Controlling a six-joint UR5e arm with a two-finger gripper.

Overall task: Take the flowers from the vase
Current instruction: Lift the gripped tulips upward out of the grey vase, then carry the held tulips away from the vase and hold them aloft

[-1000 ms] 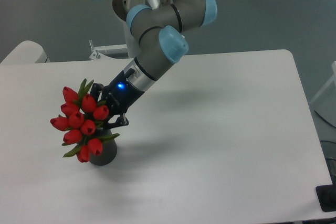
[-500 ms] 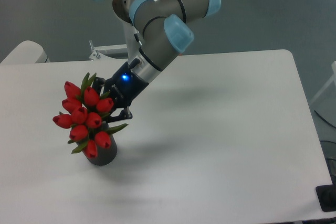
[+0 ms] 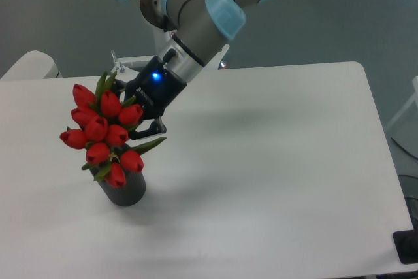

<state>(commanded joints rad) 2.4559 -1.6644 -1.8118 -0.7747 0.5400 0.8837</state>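
Observation:
The flowers (image 3: pixel 103 135) are a tight bunch of red tulip buds with green leaves, at the left of the table. My gripper (image 3: pixel 139 127) is shut on the bunch from its right side, behind the buds. The bunch is raised, and its lowest buds overlap the rim of the vase (image 3: pixel 125 191), a small dark grey cylinder standing upright on the table below. The stems and my fingertips are hidden behind the buds and leaves.
The white table (image 3: pixel 274 161) spreads to the right and front. A metal bracket (image 3: pixel 124 65) sits at the table's back edge behind my arm. A rounded white surface (image 3: pixel 29 65) lies at the far left.
My gripper has moved up and slightly back with the flowers. The bunch has risen higher above the vase, which has stayed in place.

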